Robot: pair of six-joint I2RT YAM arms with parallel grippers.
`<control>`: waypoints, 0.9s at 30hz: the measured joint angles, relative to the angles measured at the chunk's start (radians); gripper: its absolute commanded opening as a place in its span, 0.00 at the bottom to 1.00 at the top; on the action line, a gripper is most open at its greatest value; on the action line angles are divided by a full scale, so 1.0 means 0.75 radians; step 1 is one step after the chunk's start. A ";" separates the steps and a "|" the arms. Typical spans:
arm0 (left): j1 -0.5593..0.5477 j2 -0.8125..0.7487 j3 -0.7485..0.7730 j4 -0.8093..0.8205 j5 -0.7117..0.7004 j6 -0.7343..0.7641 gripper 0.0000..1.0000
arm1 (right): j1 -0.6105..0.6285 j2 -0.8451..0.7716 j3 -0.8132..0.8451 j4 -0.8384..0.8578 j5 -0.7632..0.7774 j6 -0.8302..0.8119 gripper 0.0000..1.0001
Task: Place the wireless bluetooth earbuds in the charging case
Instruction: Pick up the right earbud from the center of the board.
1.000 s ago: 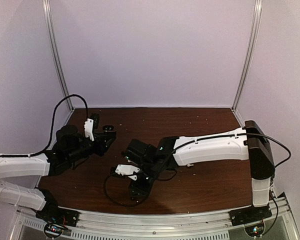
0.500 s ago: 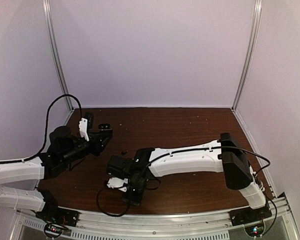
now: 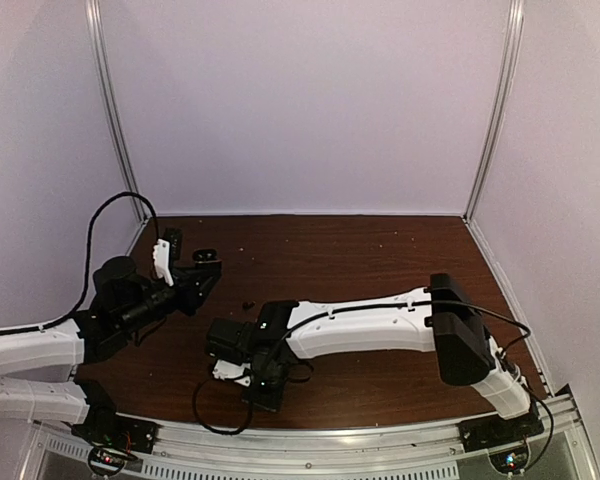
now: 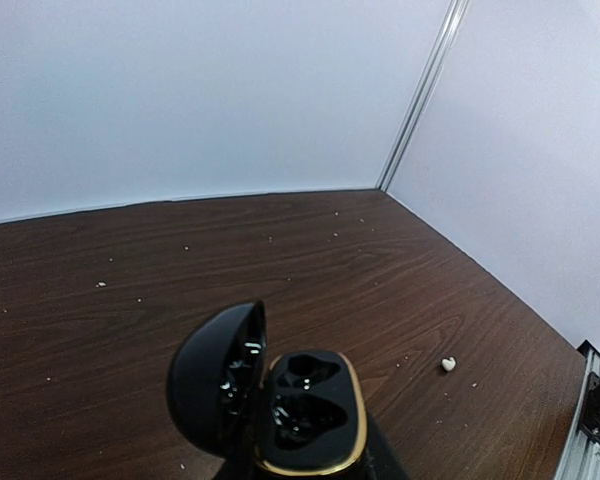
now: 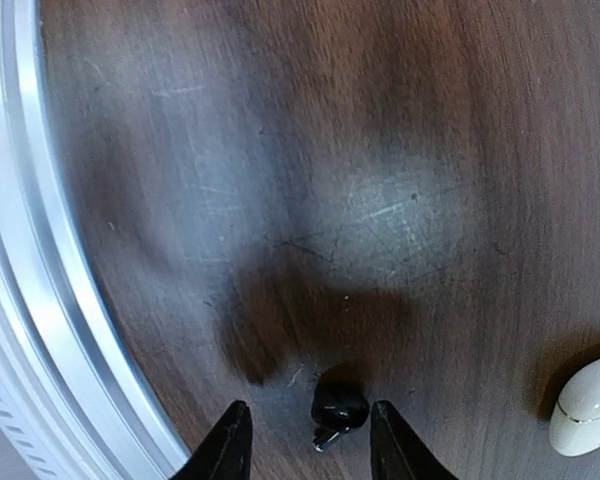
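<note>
My right jaws stand partly open astride a black earbud (image 5: 338, 408) lying on the surface (image 5: 380, 150); my left jaws clasp the open black charging case (image 4: 305, 415).

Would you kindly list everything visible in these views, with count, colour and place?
table: one, dark brown wood, under everything
black charging case: one, black with gold rim, lid open, held by left pincer
black earbuds: two, black, on table, one farther back between the two arms, one between right pincer's fingers
white rounded object: one, white, on table beside that earbud
small white piece: one, white, on table beyond the case
metal rail: one, silver, along the table's near edge
left pincer: one, black, shut on the case
right pincer: one, black, open
</note>
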State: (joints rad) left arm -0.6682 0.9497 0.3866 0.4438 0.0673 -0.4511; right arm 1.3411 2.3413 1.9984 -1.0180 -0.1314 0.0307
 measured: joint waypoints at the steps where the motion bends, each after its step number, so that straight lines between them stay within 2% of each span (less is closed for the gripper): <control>1: 0.000 -0.002 -0.001 0.000 0.000 0.001 0.00 | 0.001 0.007 0.000 -0.004 0.003 -0.001 0.41; 15: 0.000 -0.011 -0.022 0.006 0.001 0.005 0.00 | -0.011 0.039 0.018 -0.040 0.027 -0.002 0.32; 27: 0.000 0.020 -0.022 0.024 0.001 0.018 0.00 | -0.016 0.054 0.036 -0.045 0.022 -0.002 0.32</control>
State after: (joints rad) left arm -0.6682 0.9649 0.3698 0.4622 0.0677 -0.4377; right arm 1.3289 2.3817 2.0251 -1.0515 -0.1150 0.0292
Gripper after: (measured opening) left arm 0.232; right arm 0.333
